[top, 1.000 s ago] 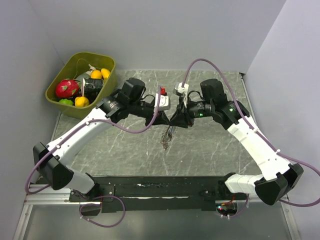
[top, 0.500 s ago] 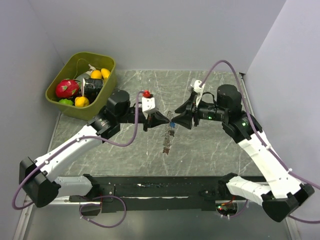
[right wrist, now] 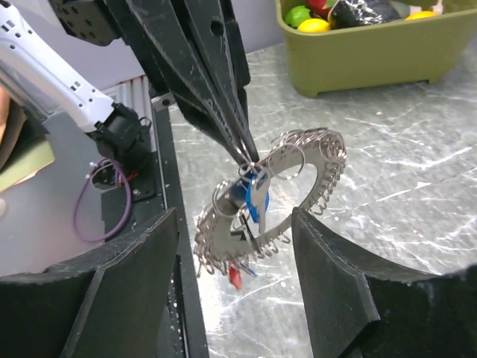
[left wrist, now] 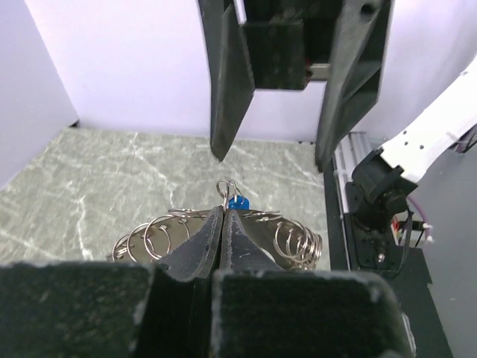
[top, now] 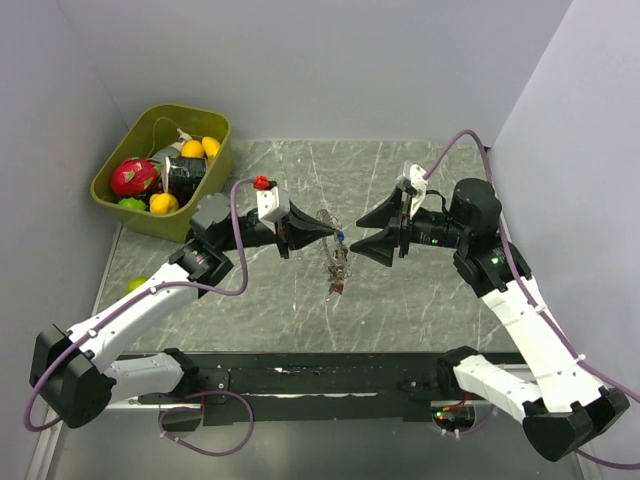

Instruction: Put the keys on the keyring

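Counts: 2 arms, left arm (top: 150, 300) & right arm (top: 520, 310), 1 gripper ea.: left gripper (top: 335, 236), right gripper (top: 356, 232). 2 purple cables (top: 236, 235), 1 per arm.

Keyring (right wrist: 324, 160): 1. Small silvery keys & wire loops fanned round it: too many & too small to count.

Keys w/ coloured heads: 2 seen for sure, 1 blue key (right wrist: 253, 201) & 1 red key (right wrist: 234, 276). Others, can't tell.

Far left: 1 green bin (top: 120, 160). In it, approx.: 3 yellow fruits (top: 163, 203), 1 red-pink fruit (top: 133, 177), 1 green fruit (top: 131, 203), 1 dark can (top: 185, 175).

Near left on table (top: 420, 300): 1 more small green ball (top: 137, 284).
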Motion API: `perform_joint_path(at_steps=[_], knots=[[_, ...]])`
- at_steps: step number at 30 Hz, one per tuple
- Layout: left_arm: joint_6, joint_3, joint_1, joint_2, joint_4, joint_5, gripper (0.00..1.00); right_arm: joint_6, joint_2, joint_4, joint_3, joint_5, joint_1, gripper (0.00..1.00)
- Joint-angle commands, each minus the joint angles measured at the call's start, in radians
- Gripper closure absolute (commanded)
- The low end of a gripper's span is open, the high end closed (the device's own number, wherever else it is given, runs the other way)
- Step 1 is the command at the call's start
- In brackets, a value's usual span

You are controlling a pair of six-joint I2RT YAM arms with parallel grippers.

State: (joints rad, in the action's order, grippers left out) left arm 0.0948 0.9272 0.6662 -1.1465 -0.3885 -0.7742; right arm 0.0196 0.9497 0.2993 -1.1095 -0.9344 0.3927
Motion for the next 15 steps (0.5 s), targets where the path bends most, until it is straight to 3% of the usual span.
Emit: perform_joint_path(at_steps=[1, 15], knots=[[0.066, 0.013, -0.007, 0.031, -0.158, -0.056, 0.99, -0.010, 0.017, -0.048, -0.001, -0.029, -0.003, 0.31], [0.066, 0.053, -0.005, 0.005, -0.112, -0.092, 0.99, -0.095, 0.063, -0.157, 0.019, -0.017, 0.011, 0.25]])
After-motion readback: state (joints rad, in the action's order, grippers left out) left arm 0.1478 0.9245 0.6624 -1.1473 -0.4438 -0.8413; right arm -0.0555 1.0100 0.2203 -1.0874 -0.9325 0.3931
